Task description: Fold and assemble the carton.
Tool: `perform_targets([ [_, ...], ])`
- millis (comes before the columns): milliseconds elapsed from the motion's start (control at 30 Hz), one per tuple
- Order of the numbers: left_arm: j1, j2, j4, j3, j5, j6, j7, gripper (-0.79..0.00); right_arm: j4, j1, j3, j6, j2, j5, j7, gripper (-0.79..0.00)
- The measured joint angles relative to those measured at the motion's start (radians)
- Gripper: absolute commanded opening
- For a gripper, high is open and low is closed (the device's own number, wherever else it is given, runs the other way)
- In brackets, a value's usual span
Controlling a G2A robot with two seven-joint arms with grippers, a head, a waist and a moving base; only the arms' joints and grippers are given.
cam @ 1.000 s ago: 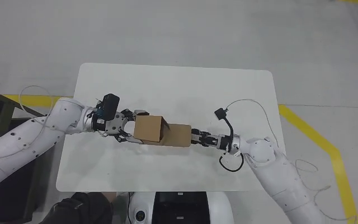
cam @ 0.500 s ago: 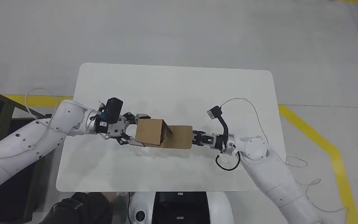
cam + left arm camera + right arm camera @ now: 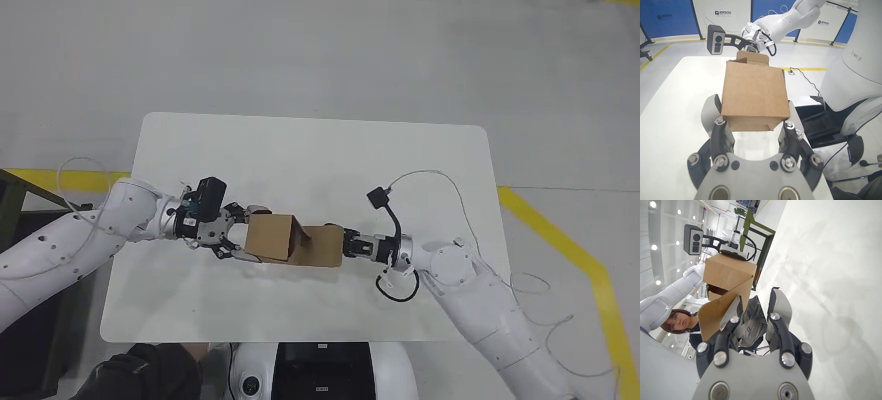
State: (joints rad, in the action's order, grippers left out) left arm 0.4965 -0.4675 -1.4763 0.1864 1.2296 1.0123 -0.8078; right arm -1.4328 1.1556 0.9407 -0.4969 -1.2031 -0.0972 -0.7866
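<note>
A brown carton (image 3: 270, 238) is held well above the white table (image 3: 300, 150) near its front middle. My left gripper (image 3: 240, 240) is shut on the carton's closed end, one finger on each side wall (image 3: 753, 91). The other end is open, and a long flap (image 3: 322, 245) sticks out from it towards my right gripper (image 3: 345, 245). In the right wrist view that gripper (image 3: 758, 296) is open with nothing between its fingers. The flap (image 3: 719, 311) lies against the outer side of one finger (image 3: 734, 308), and the carton's open mouth (image 3: 715, 291) is beyond it.
The table's front edge (image 3: 300, 340) runs close below both arms. A thin cable (image 3: 450, 190) loops over the table from the right wrist. Bare table surface lies behind the carton, towards the far edge.
My right gripper has moved left, closer to the carton, and now presses on the flap's end. The left arm has lowered the carton slightly.
</note>
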Motion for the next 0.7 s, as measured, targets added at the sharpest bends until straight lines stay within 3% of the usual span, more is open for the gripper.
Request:
perform_targets([
  [233, -0.012, -0.014, 0.016, -0.017, 0.016, 0.0, 0.0, -0.225, -0.023, -0.016, -0.012, 0.036, -0.005, 0.042, 0.034, -0.508],
  [700, -0.013, -0.019, 0.03, -0.016, -0.022, 0.0, 0.0, -0.222, 0.044, 0.028, 0.039, -0.016, 0.005, -0.029, 0.05, -0.477],
])
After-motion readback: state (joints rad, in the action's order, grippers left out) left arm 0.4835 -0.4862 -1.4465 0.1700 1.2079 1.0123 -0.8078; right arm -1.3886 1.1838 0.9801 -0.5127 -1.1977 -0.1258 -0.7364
